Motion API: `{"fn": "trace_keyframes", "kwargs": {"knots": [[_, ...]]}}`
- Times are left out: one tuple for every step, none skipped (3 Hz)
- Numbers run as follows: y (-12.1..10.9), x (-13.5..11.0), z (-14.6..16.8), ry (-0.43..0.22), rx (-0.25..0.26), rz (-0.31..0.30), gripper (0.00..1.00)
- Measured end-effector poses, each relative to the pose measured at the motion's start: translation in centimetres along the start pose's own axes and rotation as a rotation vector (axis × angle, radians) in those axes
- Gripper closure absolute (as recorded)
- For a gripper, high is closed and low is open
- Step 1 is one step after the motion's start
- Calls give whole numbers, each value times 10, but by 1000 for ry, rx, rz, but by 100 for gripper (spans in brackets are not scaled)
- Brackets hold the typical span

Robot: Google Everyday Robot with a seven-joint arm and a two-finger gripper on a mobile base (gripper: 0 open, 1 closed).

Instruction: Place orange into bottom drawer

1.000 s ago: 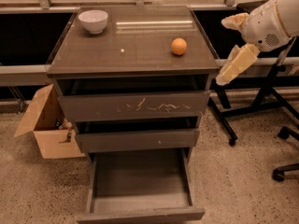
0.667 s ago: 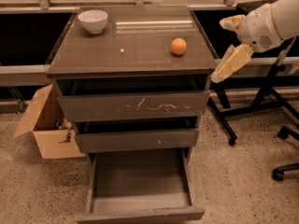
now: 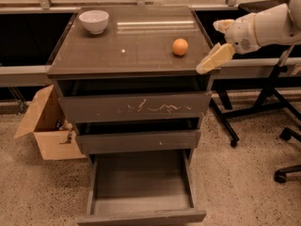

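Observation:
The orange point(image 3: 180, 46) sits on the cabinet's glass top, toward the right side. My gripper point(image 3: 208, 48) hangs at the cabinet's right edge, just right of the orange and level with it, not touching it. It is open and empty, with one pale finger point(image 3: 215, 58) pointing down-left over the top's corner. The bottom drawer point(image 3: 141, 216) is pulled out at floor level and its tray shows nothing inside.
A white bowl point(image 3: 93, 21) stands at the top's back left. The scratched top drawer point(image 3: 136, 106) and the middle drawer point(image 3: 137, 141) are pushed in. An open cardboard box point(image 3: 45, 126) sits on the floor at left. Black stand legs point(image 3: 247, 112) and a chair base point(image 3: 287, 169) are at right.
My gripper has moved left, from beside the cabinet to its right edge, closer to the orange. The orange, the bowl and the drawers have not moved.

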State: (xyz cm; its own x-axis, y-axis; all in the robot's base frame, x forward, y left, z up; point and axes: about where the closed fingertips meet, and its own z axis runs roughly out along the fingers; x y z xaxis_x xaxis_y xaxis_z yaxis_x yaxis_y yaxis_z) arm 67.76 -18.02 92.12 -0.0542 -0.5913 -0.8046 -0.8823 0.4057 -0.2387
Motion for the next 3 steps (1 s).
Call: {"fn": "trace_keyframes", "kwargs": {"knots": [[-18, 6, 24, -22, 26, 49, 0], [-41, 17, 57, -27, 49, 113, 0], [-58, 23, 84, -31, 55, 146, 0]]}}
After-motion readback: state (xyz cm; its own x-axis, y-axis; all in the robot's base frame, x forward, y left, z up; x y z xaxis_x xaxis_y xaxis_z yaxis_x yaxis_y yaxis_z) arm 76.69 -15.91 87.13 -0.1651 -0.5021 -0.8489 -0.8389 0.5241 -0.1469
